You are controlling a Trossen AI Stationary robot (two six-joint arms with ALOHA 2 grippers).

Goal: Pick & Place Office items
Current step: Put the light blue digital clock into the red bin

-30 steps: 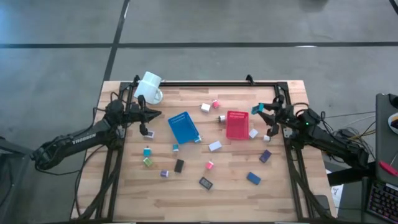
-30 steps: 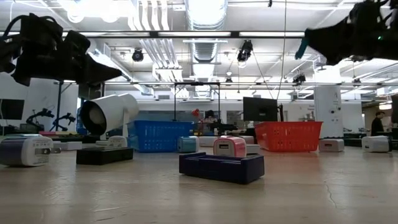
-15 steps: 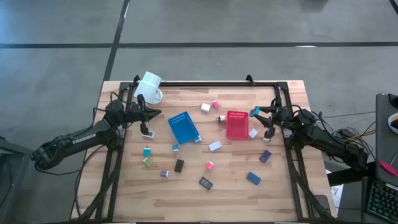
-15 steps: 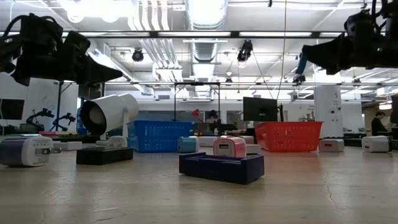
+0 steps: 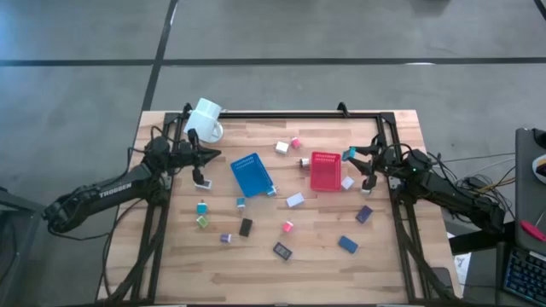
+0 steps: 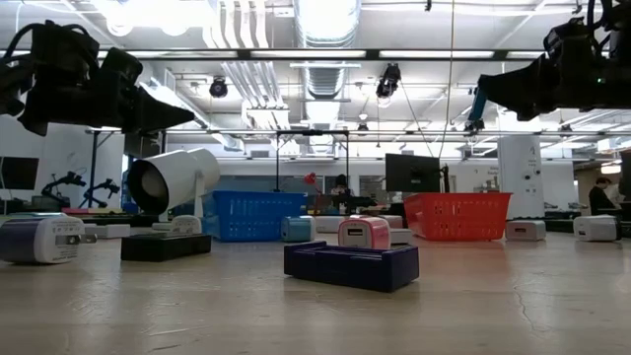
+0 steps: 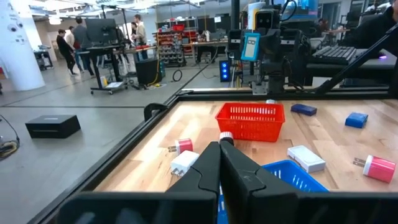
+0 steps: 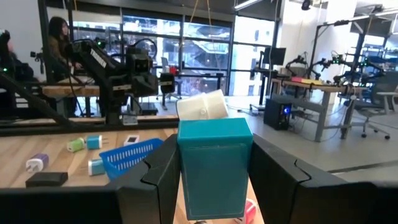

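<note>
My right gripper (image 5: 351,154) hovers by the far right corner of the red tray (image 5: 324,170), shut on a teal block (image 8: 214,167). The block also shows in the low view (image 6: 479,103). My left gripper (image 5: 210,156) (image 7: 219,148) is shut on nothing and hangs above the table between the white mug (image 5: 205,119) and the blue tray (image 5: 252,174). Other small blocks lie scattered on the wood: pink ones (image 5: 288,226), white ones (image 5: 295,199), blue ones (image 5: 347,244), black ones (image 5: 246,227), and a green one (image 5: 202,222). My right gripper pinches the teal block between its two fingers (image 8: 163,169), one on each of two opposite side faces (image 8: 185,168). The fingers come roughly level from the table's right side. The block sits upright in the hold, lifted clear of the table.
The mug lies tilted at the far left corner. A dark frame rail (image 5: 290,113) runs along the far edge and down both sides. The low view shows a purple-black block (image 6: 350,264) with a pink one behind it (image 6: 365,233). People stand in the room beyond.
My right gripper has sunk lower and shifted a little toward the red tray, carrying the teal block, and has held still for the last half second. The left arm has kept still.
</note>
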